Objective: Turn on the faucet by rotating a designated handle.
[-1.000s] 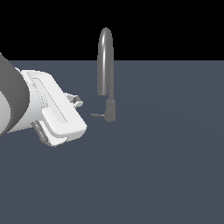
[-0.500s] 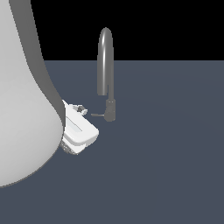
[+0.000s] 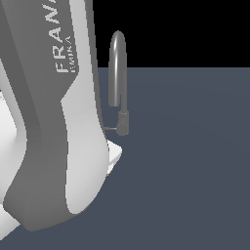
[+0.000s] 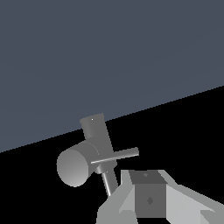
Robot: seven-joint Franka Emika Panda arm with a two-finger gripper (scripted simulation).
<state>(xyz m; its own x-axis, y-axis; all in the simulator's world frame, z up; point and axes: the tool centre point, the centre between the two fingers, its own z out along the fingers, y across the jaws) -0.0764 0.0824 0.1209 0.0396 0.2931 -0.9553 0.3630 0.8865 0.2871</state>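
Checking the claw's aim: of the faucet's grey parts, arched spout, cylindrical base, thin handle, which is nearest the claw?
The handle, the thin rod sticking sideways from the base. In the wrist view it lies just beyond the claw; the faucet arches away.

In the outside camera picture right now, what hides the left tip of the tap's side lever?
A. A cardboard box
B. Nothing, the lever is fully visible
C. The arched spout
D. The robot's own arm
D: the white and grey arm fills the exterior view's left and covers only the left tip of the lever beside the tap.
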